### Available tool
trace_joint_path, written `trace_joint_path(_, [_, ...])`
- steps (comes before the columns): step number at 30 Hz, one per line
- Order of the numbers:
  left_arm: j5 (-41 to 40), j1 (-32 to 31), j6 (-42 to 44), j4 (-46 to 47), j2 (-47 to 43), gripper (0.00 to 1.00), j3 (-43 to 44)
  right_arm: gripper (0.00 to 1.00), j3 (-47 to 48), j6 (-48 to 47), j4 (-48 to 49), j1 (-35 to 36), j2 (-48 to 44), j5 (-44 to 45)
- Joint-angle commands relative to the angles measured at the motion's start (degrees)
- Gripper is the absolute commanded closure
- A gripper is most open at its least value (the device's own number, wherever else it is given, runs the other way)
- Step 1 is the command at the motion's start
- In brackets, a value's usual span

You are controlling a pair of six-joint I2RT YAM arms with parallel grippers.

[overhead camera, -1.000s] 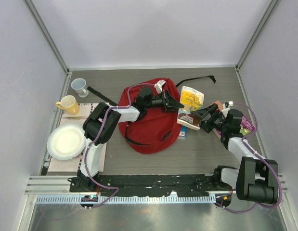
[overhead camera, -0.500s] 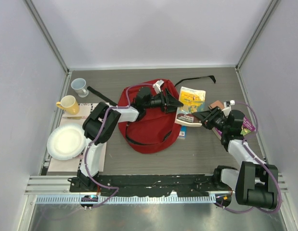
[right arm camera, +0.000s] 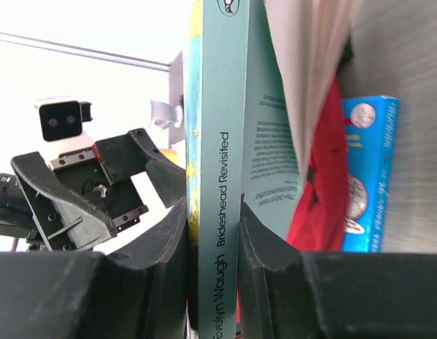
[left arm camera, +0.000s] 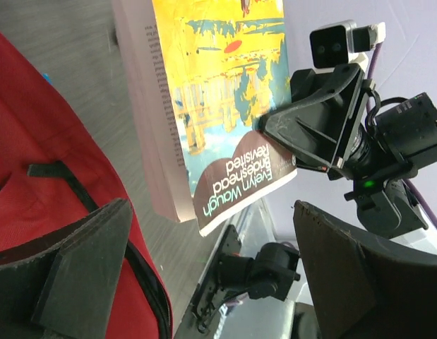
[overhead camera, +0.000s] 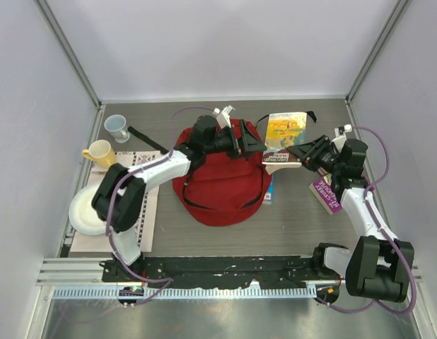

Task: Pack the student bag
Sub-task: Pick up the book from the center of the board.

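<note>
While the right hand (overhead camera: 303,152) clamps a paperback (overhead camera: 284,132) (cover up), the left hand (overhead camera: 241,142) gapes wide. It hovers at the student bag (overhead camera: 218,191), twelve o'clock edge.

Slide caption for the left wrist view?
Right gripper clamps the Brideshead Revisited paperback beside the red student bag; left gripper open.

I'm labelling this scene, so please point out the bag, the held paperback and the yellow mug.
Bag (overhead camera: 222,180): top view, on its red front fabric.
Paperback (overhead camera: 285,128): top view, on the yellow part of its cover.
Yellow mug (overhead camera: 99,152): top view, on its open top.
</note>
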Motion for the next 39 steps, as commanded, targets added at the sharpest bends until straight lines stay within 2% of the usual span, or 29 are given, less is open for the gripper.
trace_joint_path(1, [-8.6, 0.4, 11.1, -11.8, -8.4, 0.01, 1.6, 0.97, 6.3, 5.1, 13.1, 0.8, 0.5, -8.3])
trace_joint_path(5, [-12.0, 0.8, 11.6, -12.1, -13.1, 0.00, -0.2, 0.97, 9.3, 2.8, 11.8, 6.0, 1.8, -8.2])
trace_joint_path(9, [-14.9, 1.0, 12.6, -12.3, -16.9, 0.01, -1.2, 0.98, 12.1, 0.6, 11.5, 14.8, 3.4, -6.8])
trace_joint_path(13, [-18.3, 2.2, 13.1, -14.4, -20.4, 0.00, -2.8, 0.97, 13.6, 3.0, 17.7, 19.0, 5.2, -11.0])
trace_joint_path(14, [-18.9, 2.6, 12.4, -14.2, -21.3, 0.00, -4.6, 0.97, 13.5, 4.9, 21.7, 19.3, 5.1, -11.7])
trace_joint_path(19, [-18.7, 5.5, 8.9, -8.2, -26.1, 0.00, -11.4, 0.97, 11.6, 8.7, 29.8, 19.5, 5.3, -14.8])
trace_joint_path(20, [-18.4, 5.7, 8.6, -7.7, -27.1, 0.00, -12.7, 0.97, 11.2, 10.4, 34.7, 19.7, 5.6, -15.1])
trace_joint_path(22, [-17.3, 5.7, 9.0, -6.6, -27.9, 0.00, -13.3, 0.97, 10.0, 16.3, 40.4, 19.7, 6.3, -16.1])
trace_joint_path(27, [-13.4, 5.8, 8.1, -0.8, -27.4, 0.00, -13.5, 0.97, 8.6, 30.6, 62.3, 20.0, 10.9, -17.2])
trace_joint_path(28, [-12.6, 5.7, 7.3, 0.6, -27.0, 0.00, -13.5, 0.97, 8.6, 35.9, 65.9, 20.0, 12.0, -17.1])
trace_joint_path(32, [-10.1, 5.7, 5.8, 5.4, -25.6, 0.00, -13.3, 0.97, 9.2, 51.5, 88.1, 20.0, 17.2, -16.0])
trace_joint_path(39, [-7.7, 5.8, 4.5, 9.9, -23.9, 0.00, -12.8, 0.98, 9.3, 51.7, 88.4, 20.1, 16.8, -15.5])
